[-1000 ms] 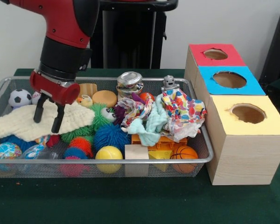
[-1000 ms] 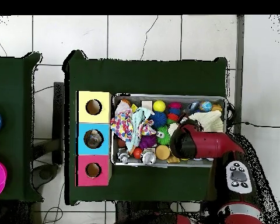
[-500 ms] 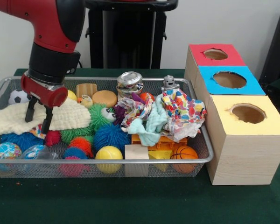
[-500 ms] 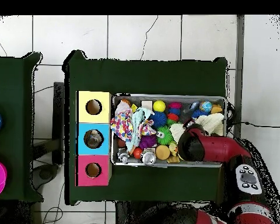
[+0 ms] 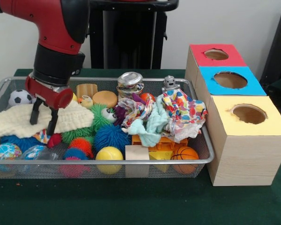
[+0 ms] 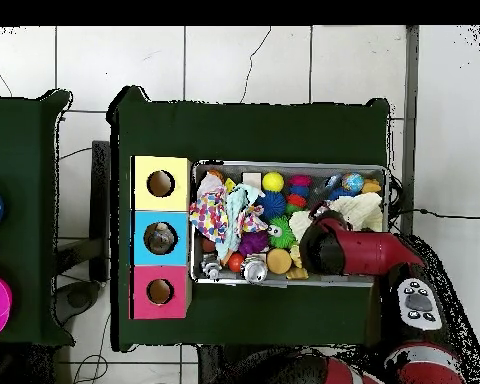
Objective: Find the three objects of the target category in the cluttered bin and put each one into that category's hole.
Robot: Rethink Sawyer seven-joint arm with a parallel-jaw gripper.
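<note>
My gripper [image 5: 44,118] hangs open over the left part of the wire bin [image 5: 131,161], its two dark fingertips resting on a cream knitted cloth [image 5: 16,121]. Nothing is gripped between them. More cloths lie bunched at the bin's right: a mint one [image 5: 150,125], a patterned one [image 5: 136,108] and a polka-dot one [image 5: 183,112]. Beside the bin stand a red box [image 5: 215,55], a blue box [image 5: 230,80] and a yellow box [image 5: 249,123], each with a round hole. In the overhead view the arm [image 6: 359,252] hides the gripper; the cream cloth [image 6: 364,210] shows beside it.
The bin also holds spiky balls [image 5: 110,136], a yellow ball [image 5: 109,154], a basketball [image 5: 184,153], a football [image 5: 19,97], wooden blocks [image 5: 136,153], a metal can [image 5: 130,82] and a small robot figure [image 5: 169,83]. The bin's rim [image 6: 284,166] surrounds it all.
The gripper went left along the cream cloth, then came back slightly to the right. The cloth's edge shifted a little to the left. The fingers stayed apart.
</note>
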